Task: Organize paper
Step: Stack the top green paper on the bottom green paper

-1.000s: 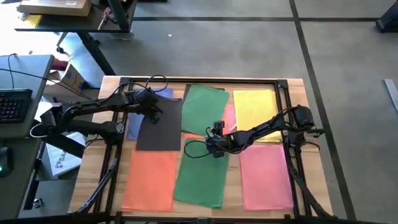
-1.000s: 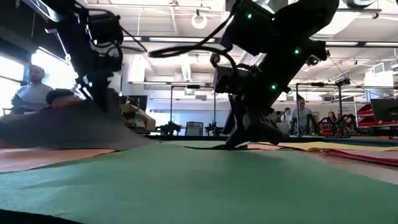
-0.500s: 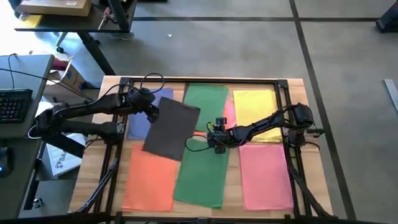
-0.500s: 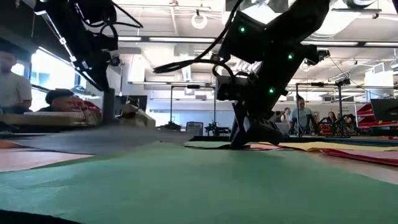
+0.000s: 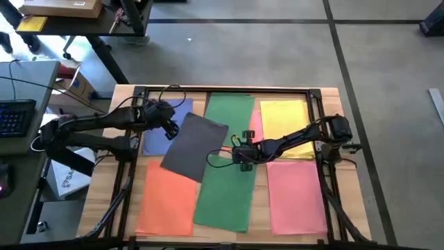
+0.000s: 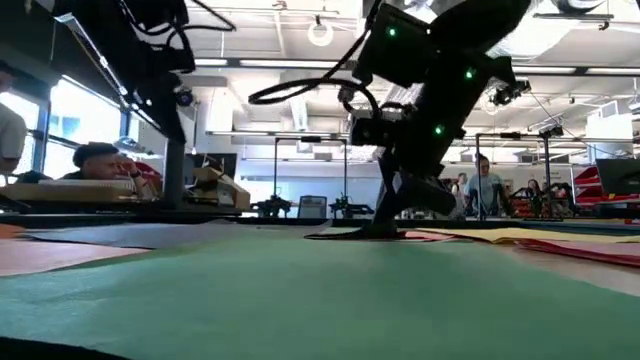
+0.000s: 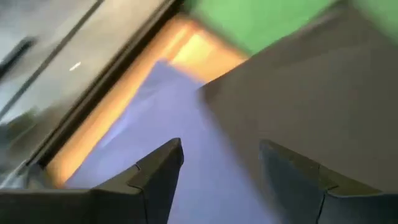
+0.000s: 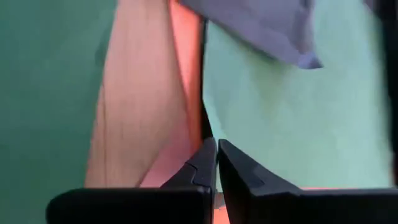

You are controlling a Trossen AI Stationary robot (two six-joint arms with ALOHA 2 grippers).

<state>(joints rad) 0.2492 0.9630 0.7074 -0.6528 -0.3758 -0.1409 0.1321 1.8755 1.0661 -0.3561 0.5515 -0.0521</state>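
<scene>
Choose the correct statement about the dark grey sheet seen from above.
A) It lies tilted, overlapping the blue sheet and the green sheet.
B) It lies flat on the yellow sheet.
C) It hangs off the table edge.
A: in the high view the dark grey sheet lies askew, covering part of the blue sheet and the edge of the green sheet.

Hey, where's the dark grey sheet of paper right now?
In the high view the dark grey sheet lies tilted left of centre, overlapping the blue sheet and the green sheet, above the orange sheet.
</scene>
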